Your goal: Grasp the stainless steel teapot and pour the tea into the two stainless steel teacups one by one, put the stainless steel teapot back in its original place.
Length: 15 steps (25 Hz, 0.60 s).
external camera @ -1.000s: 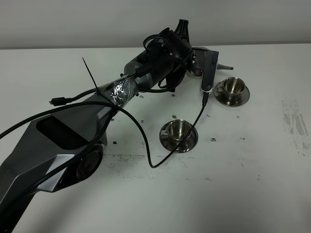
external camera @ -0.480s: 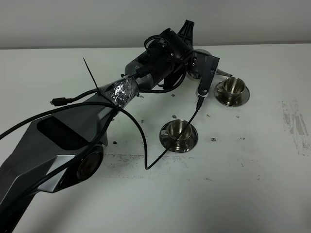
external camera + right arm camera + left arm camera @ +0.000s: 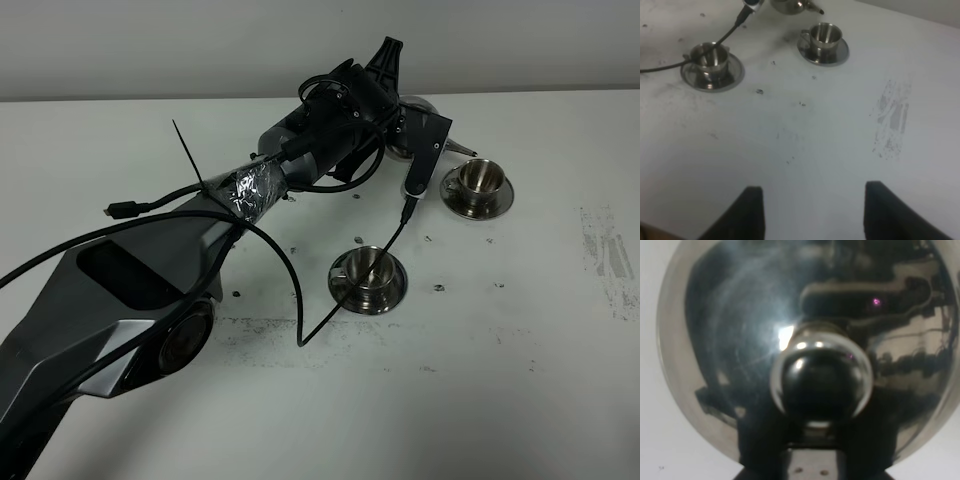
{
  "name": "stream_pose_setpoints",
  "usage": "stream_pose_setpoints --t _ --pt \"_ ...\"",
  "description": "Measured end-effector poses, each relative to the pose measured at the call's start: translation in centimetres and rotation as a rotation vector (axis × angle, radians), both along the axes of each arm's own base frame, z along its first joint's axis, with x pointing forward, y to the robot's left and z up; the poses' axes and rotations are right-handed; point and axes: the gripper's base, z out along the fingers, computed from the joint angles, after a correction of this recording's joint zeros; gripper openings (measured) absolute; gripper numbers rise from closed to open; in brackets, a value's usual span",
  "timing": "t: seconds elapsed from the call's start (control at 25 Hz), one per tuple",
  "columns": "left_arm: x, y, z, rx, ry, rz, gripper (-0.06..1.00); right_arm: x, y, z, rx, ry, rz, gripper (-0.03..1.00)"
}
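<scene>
Left hand (image 3: 388, 62) clenched on teapot (image 3: 735, 320), grip hidden behind arm (image 3: 290, 160), right hand (image 3: 812, 190) released, tips cropped

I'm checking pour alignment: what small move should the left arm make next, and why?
Probably ease the stainless steel teapot toward the far teacup until its spout is over it; the tip appears short of the rim, so tilting now might spill.

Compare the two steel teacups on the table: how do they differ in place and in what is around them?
The far teacup stands just beside the spout of the teapot; the near teacup stands apart from the teapot, closer to the camera. A black cable hangs across the near teacup; nothing crosses the far teacup. Both are small, shiny, upright steel cups, alike in size, each on a round saucer.
</scene>
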Motion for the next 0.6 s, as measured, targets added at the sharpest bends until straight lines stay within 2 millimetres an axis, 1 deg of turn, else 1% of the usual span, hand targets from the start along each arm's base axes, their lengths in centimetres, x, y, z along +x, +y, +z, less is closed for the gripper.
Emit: stream_pose_setpoints --t 0.6 --pt "0.2 -0.04 0.22 0.065 -0.044 -0.066 0.17 0.0 0.0 0.0 0.0 0.0 0.0 0.43"
